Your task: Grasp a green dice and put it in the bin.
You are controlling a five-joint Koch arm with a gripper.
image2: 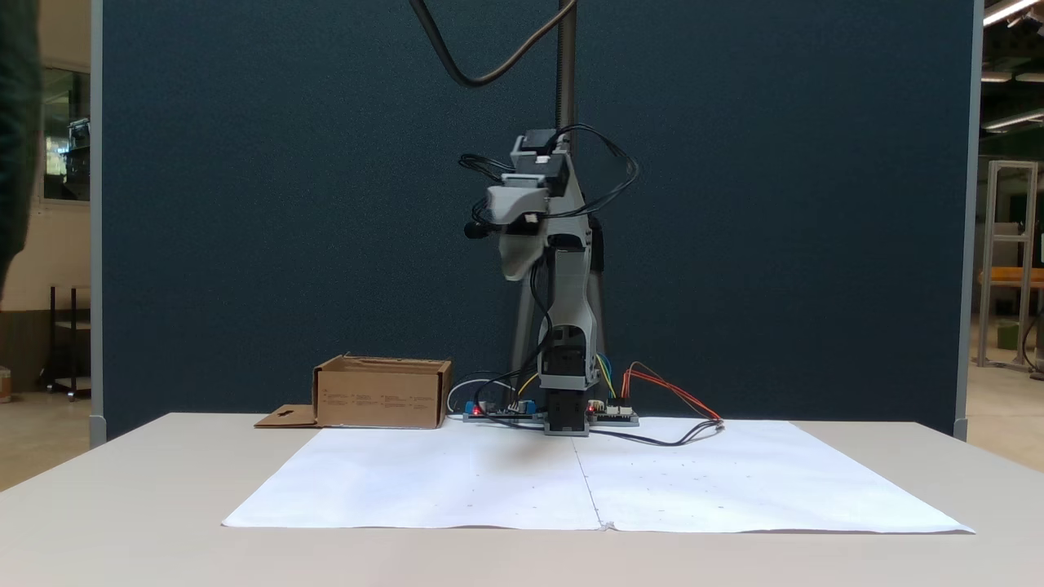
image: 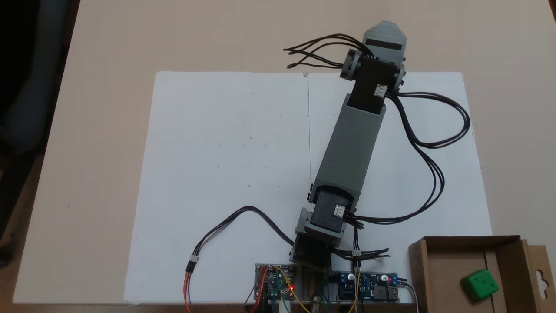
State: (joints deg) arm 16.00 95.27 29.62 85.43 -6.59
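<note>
Green dice resting inside the bin at the top-down fixed view's 4 o'clock corner, gripper raised high above white paper, well apart from bin, finger state cannot be told.

Pale beige table, seen from above and from the front. Lying flat on it, two white paper sheets joined edge to edge. At one corner, brown cardboard bin. Beside it, circuit boards and the arm's base.
</note>
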